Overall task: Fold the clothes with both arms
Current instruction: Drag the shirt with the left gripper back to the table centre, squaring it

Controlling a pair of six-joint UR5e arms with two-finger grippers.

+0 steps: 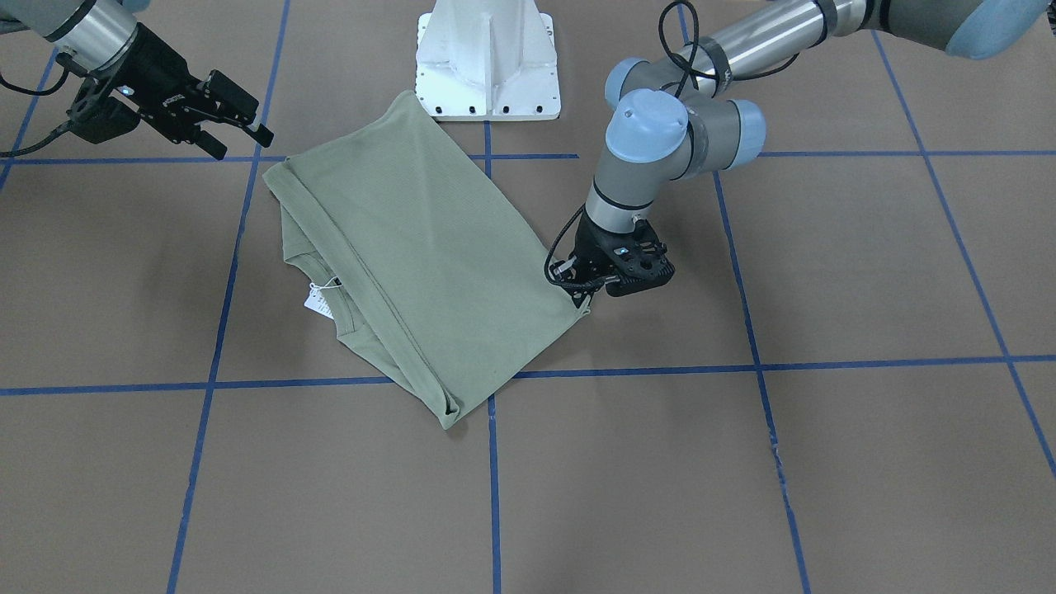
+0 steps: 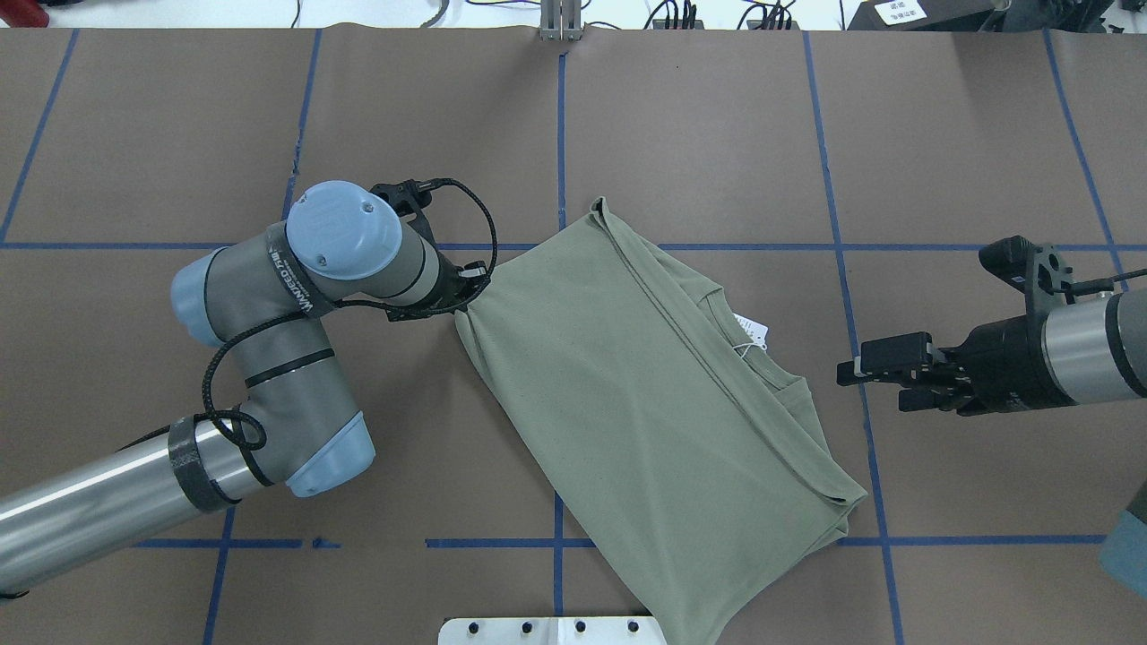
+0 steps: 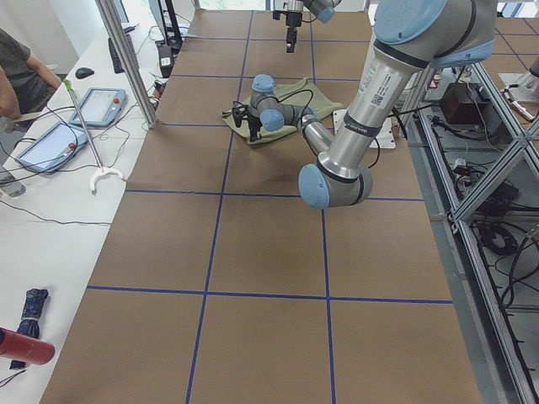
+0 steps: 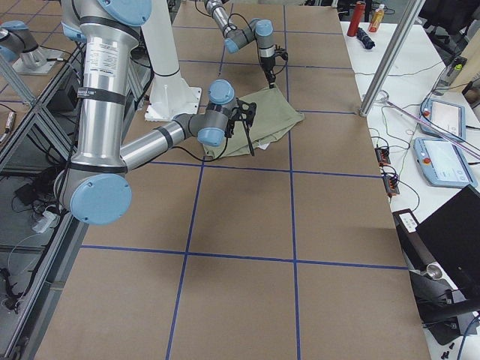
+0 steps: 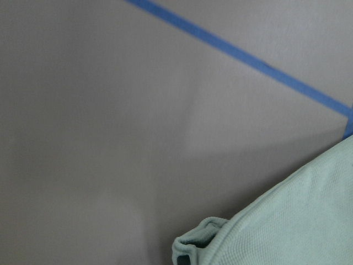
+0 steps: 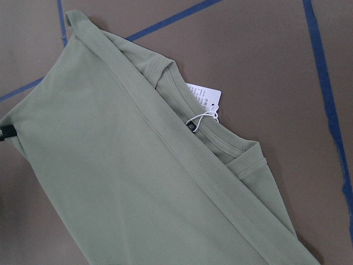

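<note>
The sage-green shirt (image 1: 412, 247) lies folded on the brown table, its collar (image 2: 771, 369) and white neck tag (image 2: 749, 331) showing beside the folded-over hem. My left gripper (image 1: 580, 290) is down at the shirt's corner farthest from the tag, which is bunched up in the left wrist view (image 5: 193, 248). It looks shut on that corner, though its fingers are mostly hidden. My right gripper (image 2: 874, 381) is open and empty, raised off the table just beyond the collar side. The right wrist view shows the shirt (image 6: 138, 165) and tag (image 6: 204, 96).
The white pedestal base (image 1: 487, 66) stands right behind the shirt on the robot's side. Blue tape lines (image 1: 491, 495) grid the brown table. Tablets and cables lie on the white side bench (image 3: 50, 143) beyond the table's far edge.
</note>
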